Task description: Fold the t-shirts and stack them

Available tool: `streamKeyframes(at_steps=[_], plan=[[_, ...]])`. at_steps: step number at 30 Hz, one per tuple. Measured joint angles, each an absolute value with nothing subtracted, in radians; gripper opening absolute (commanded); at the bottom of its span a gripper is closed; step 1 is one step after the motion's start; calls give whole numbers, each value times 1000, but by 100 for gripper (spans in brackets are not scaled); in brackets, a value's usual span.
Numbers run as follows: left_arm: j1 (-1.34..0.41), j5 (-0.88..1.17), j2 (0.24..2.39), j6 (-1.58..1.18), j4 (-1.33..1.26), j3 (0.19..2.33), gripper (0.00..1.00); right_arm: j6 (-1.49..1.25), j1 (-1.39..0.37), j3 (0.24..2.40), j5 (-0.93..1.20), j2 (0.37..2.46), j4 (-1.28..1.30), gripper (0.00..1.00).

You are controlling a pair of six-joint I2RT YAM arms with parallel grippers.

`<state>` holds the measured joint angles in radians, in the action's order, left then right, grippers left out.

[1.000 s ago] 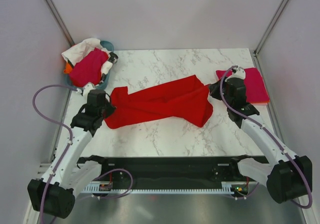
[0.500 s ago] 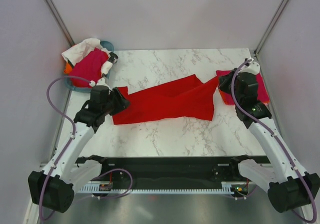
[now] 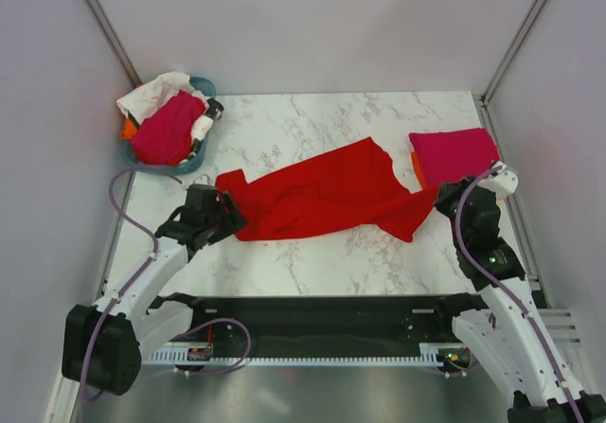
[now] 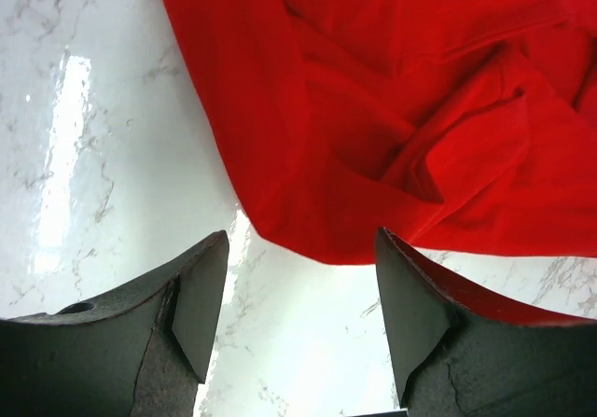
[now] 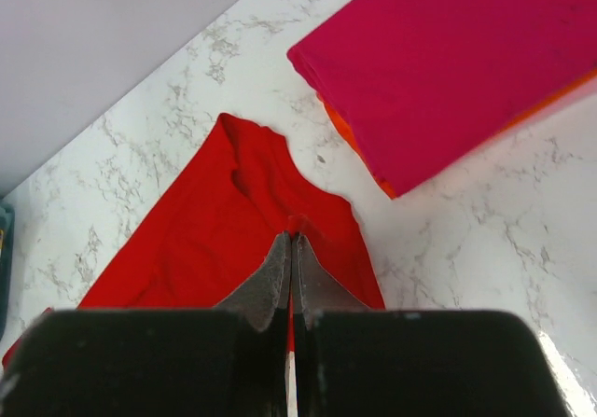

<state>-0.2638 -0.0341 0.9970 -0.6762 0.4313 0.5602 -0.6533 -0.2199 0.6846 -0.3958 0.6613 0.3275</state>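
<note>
A bright red t-shirt (image 3: 322, 196) lies crumpled and stretched across the middle of the marble table (image 3: 312, 253). My right gripper (image 3: 434, 205) is shut on a pinch of its right edge, and the wrist view shows the red t-shirt (image 5: 215, 240) bunched at the closed tips of that gripper (image 5: 294, 238). My left gripper (image 3: 230, 217) is open just short of the shirt's left end. In the left wrist view the red t-shirt (image 4: 392, 109) lies ahead of that gripper (image 4: 303, 286), and bare marble shows between its fingers. A folded magenta t-shirt (image 3: 454, 153) rests on an orange one (image 5: 347, 135) at the right.
A teal tub (image 3: 189, 165) at the back left corner holds a magenta shirt (image 3: 169, 128), a white one (image 3: 151, 92) and a bit of orange cloth (image 3: 126, 130). Grey walls close in the table on the left, back and right.
My left gripper opened, let go of the red shirt's left end and drew back toward the near edge. My right gripper pulled the shirt's right end toward the near right.
</note>
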Motion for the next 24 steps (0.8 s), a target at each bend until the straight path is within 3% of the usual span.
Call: streamKeyframes(at_steps=[6,15,17,18,19,20,21,24], plan=[[-322,-42,1066,-666,387,601,73,-687,-220,560,-392,508,364,0],[-446,-99,1275,-661,348,715,73,-706,-218,498,-345,539,375,0],[-446,-109,1308,-661,349,723,65,-707,-218,496,-336,545,375,0],[-445,-115,1321,-661,349,728,56,-707,-218,496,-334,546,375,0],[-445,-122,1332,-661,347,731,44,-707,-218,496,-333,546,374,0],[-445,-126,1339,-660,347,734,18,-707,-218,496,-331,546,374,0],[-445,-129,1342,-659,346,737,6,-707,-218,496,-330,546,374,0],[-445,-132,1341,-643,342,743,2,-707,-218,496,-329,552,370,0]])
